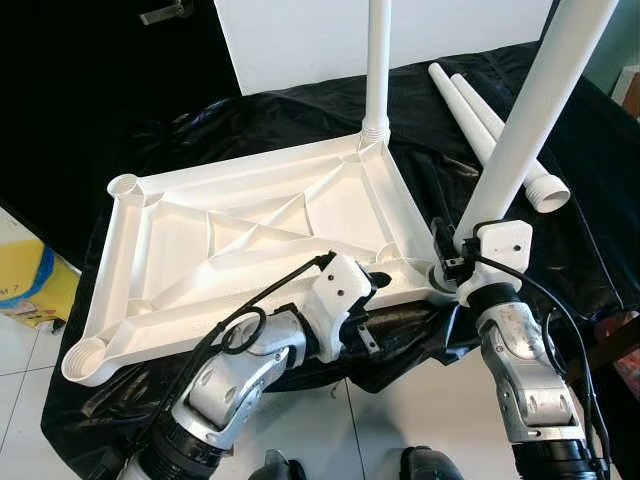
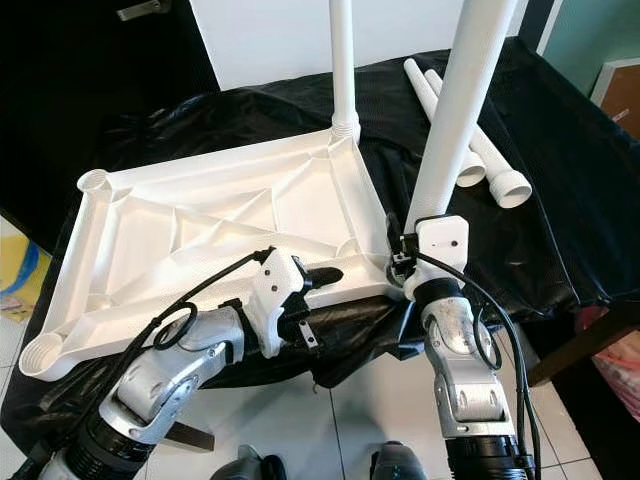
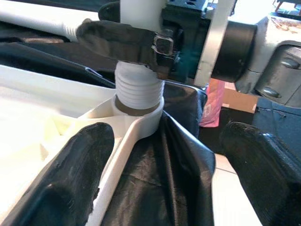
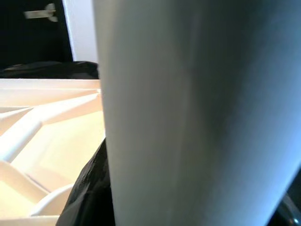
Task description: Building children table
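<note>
The white tabletop [image 1: 250, 230] lies upside down on a black cloth [image 1: 250, 120]. One white leg [image 1: 378, 60] stands upright in its far right corner. A second leg [image 1: 530, 110] leans slightly in the near right corner socket [image 3: 138, 110], its threaded end [image 3: 138, 87] partly showing above the socket. My right gripper [image 1: 450, 255] is shut on this leg just above the socket. My left gripper [image 1: 385, 278] is open at the tabletop's front edge beside that corner, one of its fingers [image 3: 70, 179] over the rim. Two loose legs [image 1: 490, 130] lie at the back right.
Open sockets sit at the near left [image 1: 85, 355] and far left [image 1: 123, 185] corners. A yellow bag [image 1: 30, 280] lies on the tiled floor [image 1: 400, 420] to the left. A pink bag [image 1: 628, 368] and a wooden edge [image 2: 580, 340] are at the right.
</note>
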{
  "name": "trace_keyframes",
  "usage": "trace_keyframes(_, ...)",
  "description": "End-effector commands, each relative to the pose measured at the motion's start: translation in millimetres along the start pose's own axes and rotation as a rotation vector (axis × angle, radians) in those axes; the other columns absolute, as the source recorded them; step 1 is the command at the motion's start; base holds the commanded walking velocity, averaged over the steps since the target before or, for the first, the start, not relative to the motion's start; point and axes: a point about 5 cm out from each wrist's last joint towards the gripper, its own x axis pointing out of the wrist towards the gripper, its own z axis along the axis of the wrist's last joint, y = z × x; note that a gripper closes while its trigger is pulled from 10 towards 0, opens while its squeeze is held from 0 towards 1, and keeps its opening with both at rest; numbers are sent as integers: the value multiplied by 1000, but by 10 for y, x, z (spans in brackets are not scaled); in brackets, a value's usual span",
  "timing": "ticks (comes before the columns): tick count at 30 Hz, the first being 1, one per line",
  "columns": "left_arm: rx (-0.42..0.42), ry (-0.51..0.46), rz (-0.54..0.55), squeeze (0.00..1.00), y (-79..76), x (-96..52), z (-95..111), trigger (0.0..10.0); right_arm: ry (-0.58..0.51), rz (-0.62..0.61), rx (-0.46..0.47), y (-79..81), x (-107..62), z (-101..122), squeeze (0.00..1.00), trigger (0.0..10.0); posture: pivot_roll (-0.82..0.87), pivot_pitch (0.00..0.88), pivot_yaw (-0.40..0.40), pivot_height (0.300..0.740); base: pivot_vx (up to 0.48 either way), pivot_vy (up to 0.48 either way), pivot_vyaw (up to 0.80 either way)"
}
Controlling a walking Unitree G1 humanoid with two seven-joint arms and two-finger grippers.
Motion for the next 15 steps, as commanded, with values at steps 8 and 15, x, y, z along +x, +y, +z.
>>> trace_keyframes(8,11,0,-22,0,26,-30,37,10000,27,124,-1,100,-59,-155,0,10000,-126,154,94,740,0,0,0)
trace_keyframes(15,10,-4,-29,0,-3,-21,41,10000,17,166,-1,148,-76,-177,0,10000,-128,147,93,740,0,0,0)
